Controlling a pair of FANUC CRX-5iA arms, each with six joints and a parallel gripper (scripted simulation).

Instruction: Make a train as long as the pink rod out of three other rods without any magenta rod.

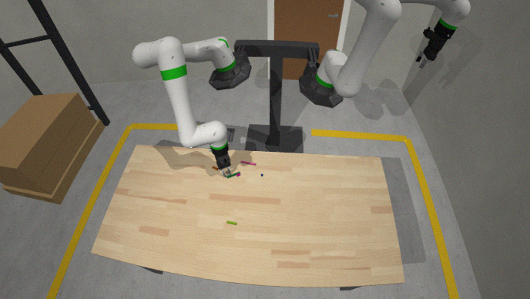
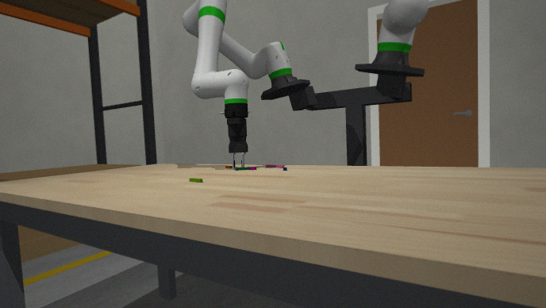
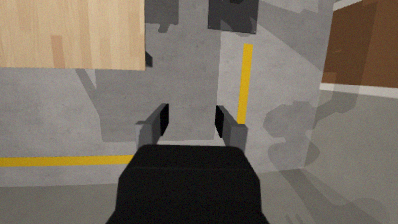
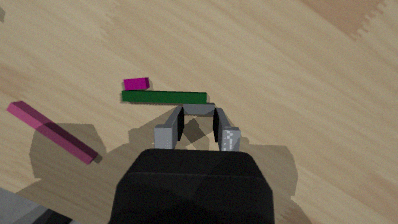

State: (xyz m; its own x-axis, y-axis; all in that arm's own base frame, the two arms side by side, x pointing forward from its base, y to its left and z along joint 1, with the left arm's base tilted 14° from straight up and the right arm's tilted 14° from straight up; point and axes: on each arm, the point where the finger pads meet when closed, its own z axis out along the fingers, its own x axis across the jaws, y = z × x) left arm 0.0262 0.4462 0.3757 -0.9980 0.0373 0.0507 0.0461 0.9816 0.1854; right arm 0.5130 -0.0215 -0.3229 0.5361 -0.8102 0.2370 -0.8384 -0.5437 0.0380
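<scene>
My right gripper is down at the table, fingers across the two ends of the grey rod, which looks flat. The grey rod lies close beside one end of the green rod; whether they touch is unclear. An orange rod is partly behind the gripper. A blue rod and a lime rod lie apart. The pink rod lies near the back edge. My left gripper is open and empty, off the table.
A magenta rod lies close beside the green rod's other end. The wooden table has its back edge behind the pink rod. The arms' stand is behind the table. Cardboard boxes are off the table at the left.
</scene>
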